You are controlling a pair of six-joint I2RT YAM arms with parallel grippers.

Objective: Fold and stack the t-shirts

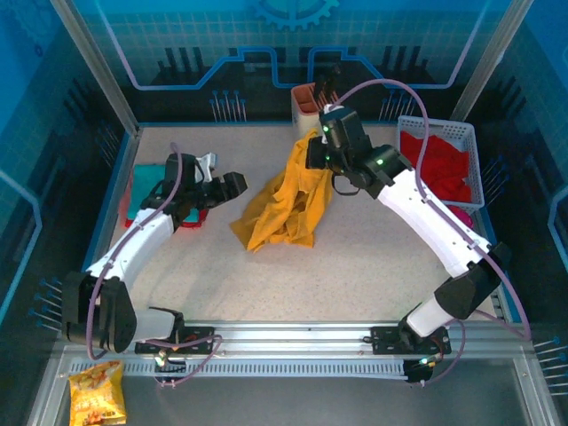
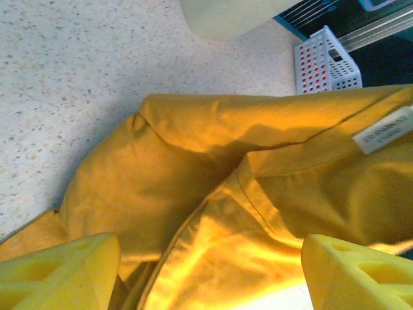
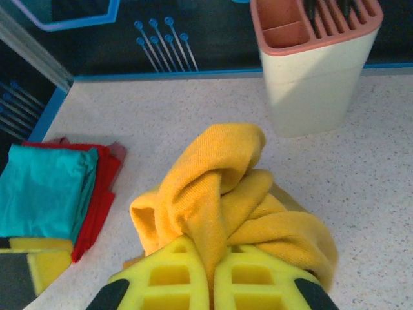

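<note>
My right gripper (image 3: 213, 258) is pinched shut on a bunch of the yellow tee (image 1: 282, 206), holding that end up off the desk (image 1: 355, 266) towards the far side, near the holder (image 3: 316, 64). From the pinch the cloth hangs and trails towards me and to the left, so its long axis runs from far-right down to near-left, and the crumpled lower end rests on the desk. My left gripper (image 1: 229, 185) stands wide open with nothing in it. It points right at the tee from just beside its left edge, and in the left wrist view the cloth spreads across the gap between the two fingertips (image 2: 61, 268), a seam and the neck label (image 2: 387, 132) showing. I can't tell which hem or sleeve lies nearest. The left arm is plainly the nearer one to the free lower part, so I judge the next grab is its job: a short reach to the right onto an edge, so the two arms can spread the tee flat. Behind the left arm, at the desk's left edge, the teal tee (image 3: 45, 187) lies folded on the red tee (image 3: 97, 200), well apart from the yellow one.
</note>
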